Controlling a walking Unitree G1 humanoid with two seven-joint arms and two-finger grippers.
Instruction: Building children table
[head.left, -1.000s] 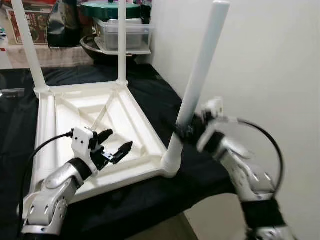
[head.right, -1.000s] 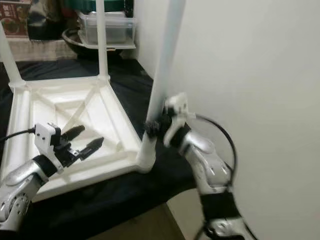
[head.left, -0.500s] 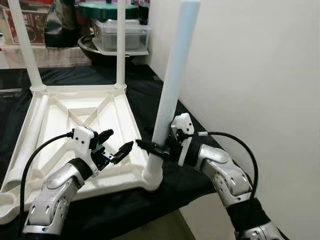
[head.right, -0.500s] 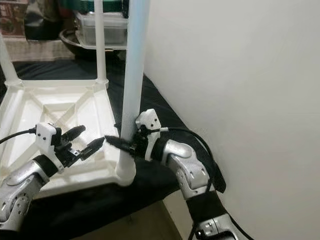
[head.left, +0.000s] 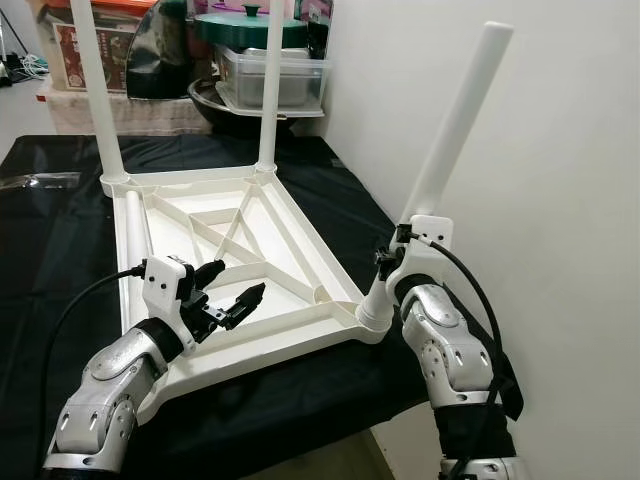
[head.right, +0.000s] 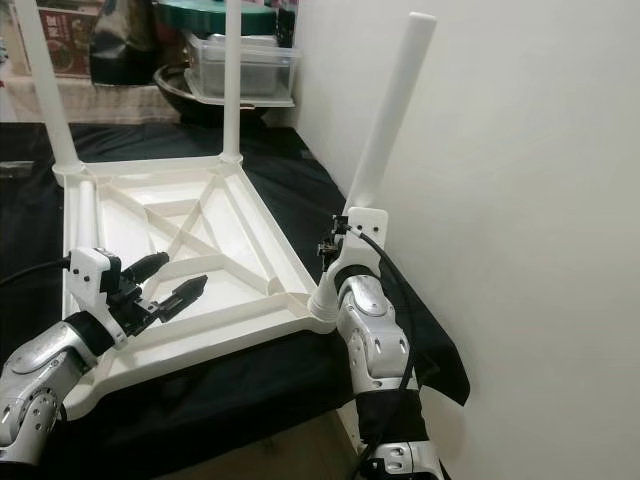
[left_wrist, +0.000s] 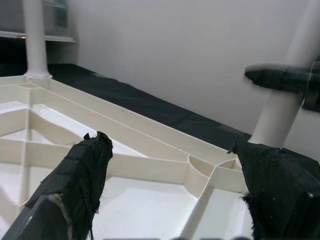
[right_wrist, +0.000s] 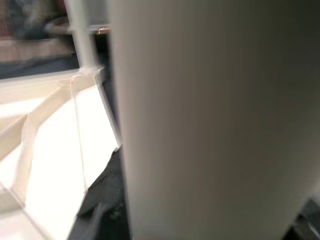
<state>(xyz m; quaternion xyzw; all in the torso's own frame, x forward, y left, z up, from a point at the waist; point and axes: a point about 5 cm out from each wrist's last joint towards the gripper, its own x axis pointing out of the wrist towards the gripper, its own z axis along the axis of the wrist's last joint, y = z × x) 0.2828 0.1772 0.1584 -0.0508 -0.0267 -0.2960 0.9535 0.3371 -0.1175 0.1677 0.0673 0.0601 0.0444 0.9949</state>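
We are seating the leaning leg (head.left: 448, 138) in the near right corner socket of the upturned tabletop (head.left: 240, 262), right gripper (head.left: 392, 262) clasping its base, left gripper (head.left: 232, 296) spread wide above the near rail; next we straighten it.

Wall (head.left: 560, 200) crowds tilted leg (head.left: 450, 140); room over tabletop underside (head.left: 200, 240) btw legs.
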